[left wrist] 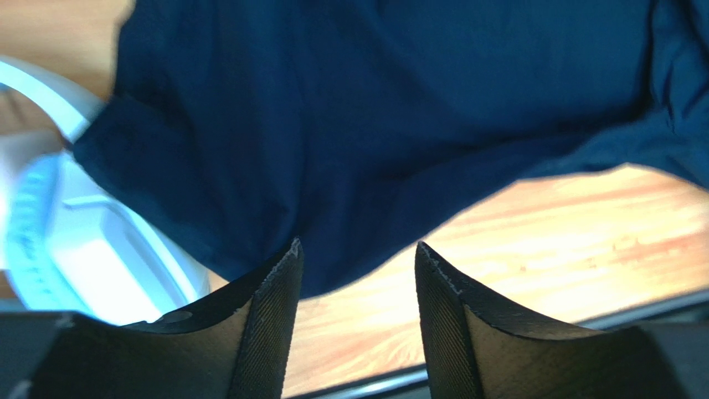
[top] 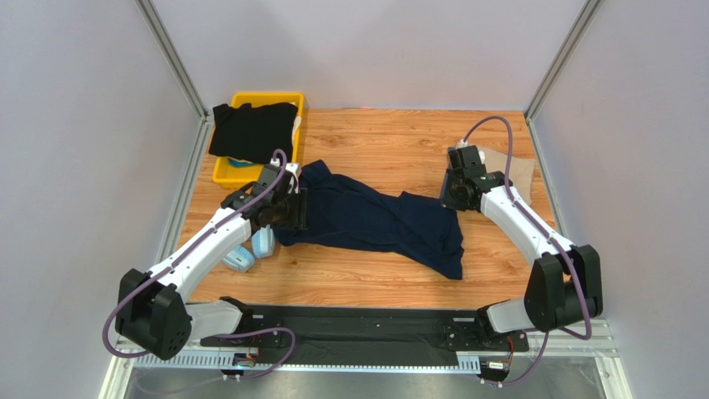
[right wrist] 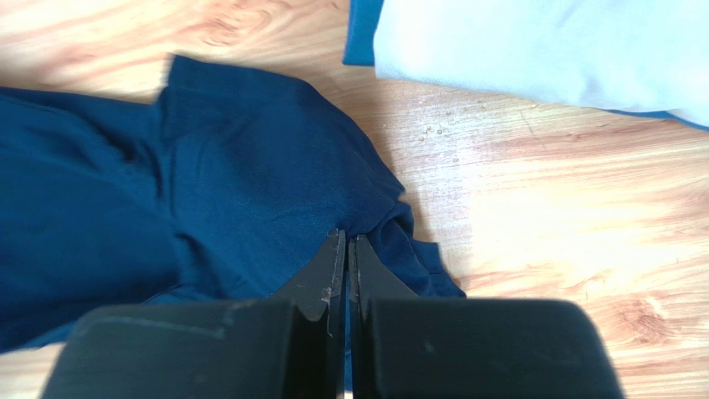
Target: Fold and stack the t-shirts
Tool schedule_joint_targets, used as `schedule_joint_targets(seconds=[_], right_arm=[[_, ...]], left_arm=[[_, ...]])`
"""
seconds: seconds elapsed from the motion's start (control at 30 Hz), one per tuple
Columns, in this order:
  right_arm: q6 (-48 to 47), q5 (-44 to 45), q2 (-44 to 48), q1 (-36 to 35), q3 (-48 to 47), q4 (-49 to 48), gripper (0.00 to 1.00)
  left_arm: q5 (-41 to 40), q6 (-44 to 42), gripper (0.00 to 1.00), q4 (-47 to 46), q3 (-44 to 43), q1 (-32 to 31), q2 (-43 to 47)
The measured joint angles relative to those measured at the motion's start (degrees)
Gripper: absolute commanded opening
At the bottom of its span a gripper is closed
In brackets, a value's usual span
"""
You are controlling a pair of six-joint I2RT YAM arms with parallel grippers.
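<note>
**A:** Right gripper (right wrist: 346, 241) has its jaws pressed fully together on a small fold at the right end of the navy t-shirt (top: 374, 220). I believe it pinches the cloth. And the other one?

**B:** Left gripper (left wrist: 358, 249) stands part open and holds nothing. The shirt's left edge lies just beyond its tips, beside the headphones (top: 250, 253).

**A:** Which step is this?

**B:** Spreading, in my judgement. The navy shirt lies crumpled mid-table, not yet folded. The black t-shirt (top: 250, 129) hangs over the yellow bin (top: 268, 99), and the tan t-shirt (top: 520, 170) lies at the far right.

**A:** And next?

**B:** The left one should reach the edge and close on cloth only, avoiding the headphones. Then both pull apart.
</note>
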State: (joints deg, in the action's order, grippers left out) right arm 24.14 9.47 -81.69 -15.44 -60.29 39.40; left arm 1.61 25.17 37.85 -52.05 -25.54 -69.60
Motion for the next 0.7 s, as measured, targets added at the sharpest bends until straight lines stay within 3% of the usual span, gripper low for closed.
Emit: schedule_joint_targets(seconds=[0.33, 0.7], right_arm=[[-0.2, -0.9, 11.1, 0.0, 0.0, 1.9, 0.0], [-1.1, 0.7, 15.8, 0.0, 0.0, 4.7, 0.0]], left_arm=[[-8.1, -1.7, 0.61, -1.0, -15.3, 0.6, -14.3], [-8.2, -3.5, 0.62, -0.9, -33.8, 4.3, -37.4]])
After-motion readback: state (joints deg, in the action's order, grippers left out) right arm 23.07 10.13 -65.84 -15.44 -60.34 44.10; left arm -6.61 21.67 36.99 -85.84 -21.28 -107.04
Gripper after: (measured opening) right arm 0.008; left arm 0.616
